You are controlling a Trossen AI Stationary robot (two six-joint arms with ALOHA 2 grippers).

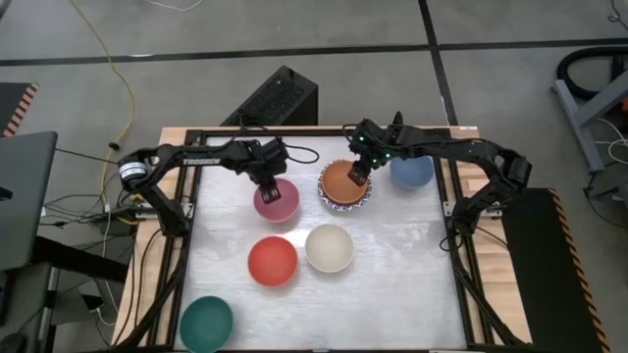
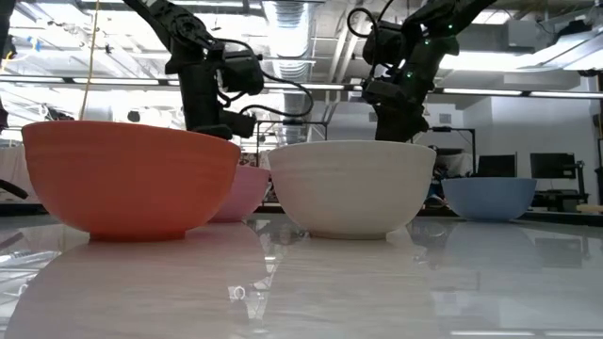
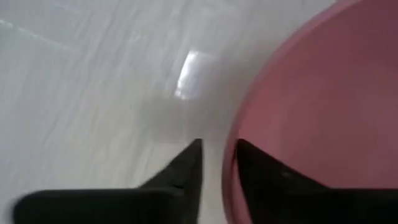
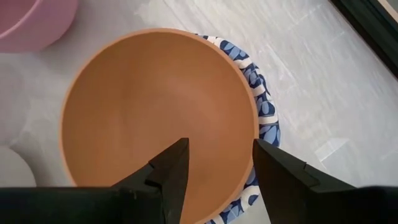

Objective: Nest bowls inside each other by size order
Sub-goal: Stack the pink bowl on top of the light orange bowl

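The white table (image 1: 392,294) carries pink (image 1: 277,201), red (image 1: 272,261), cream (image 1: 329,247), green (image 1: 206,324), blue (image 1: 413,172) and patterned bowls (image 1: 367,200).

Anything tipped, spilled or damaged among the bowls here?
Nothing stands out. The orange bowl sits level in the blue-patterned bowl; the pink, red, cream, green and blue bowls stand upright.

Two dark jointed arms, black cables looped along them, green lights on the right arm's wrist, tapered black fingers

Plain orange round bowl (image 1: 343,180) sits in a white bowl with blue-patterned rim (image 1: 367,201). Around it: pink bowl (image 1: 277,201), blue bowl (image 1: 412,172), red bowl (image 1: 272,261), cream bowl (image 1: 329,247), dark green bowl (image 1: 206,324).
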